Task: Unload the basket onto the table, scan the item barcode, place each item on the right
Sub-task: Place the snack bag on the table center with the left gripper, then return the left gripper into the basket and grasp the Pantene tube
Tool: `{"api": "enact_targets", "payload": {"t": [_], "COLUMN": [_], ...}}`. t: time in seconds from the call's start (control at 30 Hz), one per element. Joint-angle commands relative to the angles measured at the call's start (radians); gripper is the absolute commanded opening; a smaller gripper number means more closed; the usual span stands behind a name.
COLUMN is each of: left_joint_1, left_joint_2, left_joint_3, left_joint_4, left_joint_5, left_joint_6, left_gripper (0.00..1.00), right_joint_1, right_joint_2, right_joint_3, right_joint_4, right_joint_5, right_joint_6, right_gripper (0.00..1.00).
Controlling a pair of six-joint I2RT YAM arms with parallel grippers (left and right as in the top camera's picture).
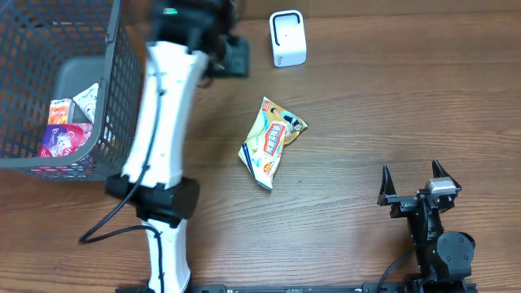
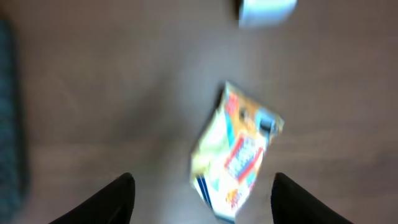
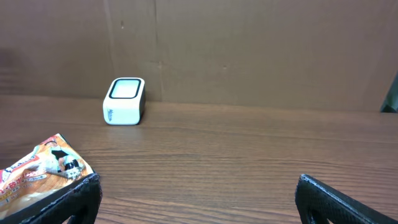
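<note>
The item, a yellow snack bag point(image 1: 273, 142) with a red and blue print, lies flat on the wooden table point(image 1: 358, 106), in the middle. The white barcode scanner point(image 1: 287, 38) stands at the back of the table. My left gripper point(image 1: 230, 59) hovers above the table left of the scanner. In the blurred left wrist view it point(image 2: 203, 179) is open with nothing between its fingers, and the bag point(image 2: 236, 155) shows on the table below, the scanner point(image 2: 267, 9) beyond it. My right gripper point(image 1: 415, 185) rests open near the front right, empty point(image 3: 198, 183).
A dark wire basket point(image 1: 114, 89) holding several packaged items stands at the left edge, beside the left arm. In the right wrist view the bag point(image 3: 37, 171) lies beside the left fingertip and the scanner point(image 3: 124, 101) stands before a brown cardboard wall point(image 3: 249, 50).
</note>
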Motion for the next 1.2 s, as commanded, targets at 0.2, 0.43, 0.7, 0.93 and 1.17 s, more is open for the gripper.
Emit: {"api": "enact_targets", "payload": {"t": [0.2, 0.43, 0.7, 0.93, 1.17], "left_joint_1": [0.47, 0.785, 0.792, 0.782, 0.782], "left_joint_2": [-0.18, -0.165, -0.151, -0.128, -0.121], "left_joint_3": [0.135, -0.091, -0.383, -0.612, -0.768], "left_joint_4": [-0.006, 0.01, 0.232, 0.417, 0.561], "left_joint_5": [-0.034, 0.067, 0.186, 0.175, 0.068], "left_joint_6": [0.072, 0.066, 0.137, 0.098, 0.075], "left_gripper": [0.74, 0.63, 0.64, 0.64, 0.62], "right_joint_1": [-0.002, -0.002, -0.002, -0.002, -0.002], "right_joint_2": [-0.007, -0.007, -0.007, -0.007, -0.007], "right_joint_3": [-0.011, -0.011, -0.011, -0.011, -0.011], "right_joint_4": [0.007, 0.007, 0.007, 0.007, 0.007], "right_joint_5": [0.006, 0.006, 0.006, 0.006, 0.006], "right_joint_6": [-0.004, -0.004, -0.004, -0.004, -0.004], "right_gripper": [1.0, 1.0, 1.0, 1.0, 1.0]}}
